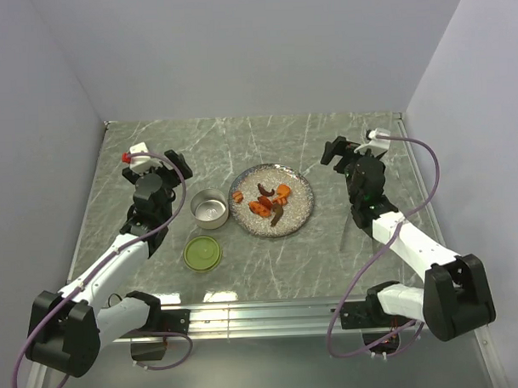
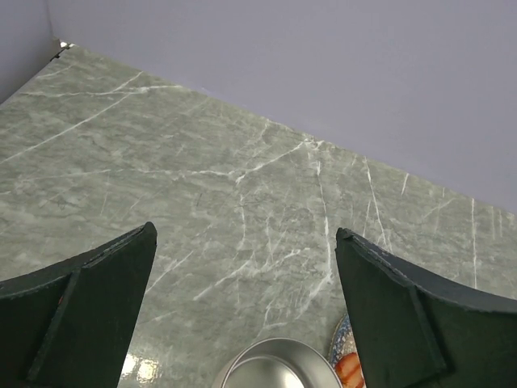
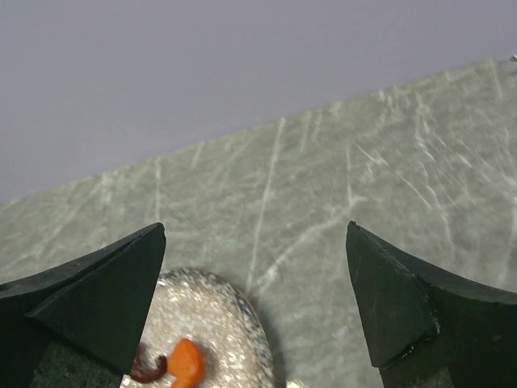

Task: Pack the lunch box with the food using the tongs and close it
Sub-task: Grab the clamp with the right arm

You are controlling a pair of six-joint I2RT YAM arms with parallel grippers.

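Observation:
The lunch box [image 1: 210, 208] is an open steel tin standing left of the speckled plate [image 1: 302, 211]. Its olive-green lid [image 1: 202, 252] lies flat in front of it. The food [image 1: 268, 200], orange chunks and dark brown strips, sits on the plate. A thin grey shape that looks like the tongs [image 1: 342, 234] lies right of the plate, beside the right arm. My left gripper [image 1: 173, 161] hovers open behind the tin [image 2: 279, 368], its jaws [image 2: 245, 234] empty. My right gripper [image 1: 335, 149] hovers open to the right of the plate, and its jaws [image 3: 256, 230] frame the plate [image 3: 218, 315] and an orange chunk [image 3: 187, 361].
The marble table [image 1: 240, 143] is closed in by grey walls at the back and both sides. A metal rail [image 1: 263, 313] runs along the near edge between the arm bases.

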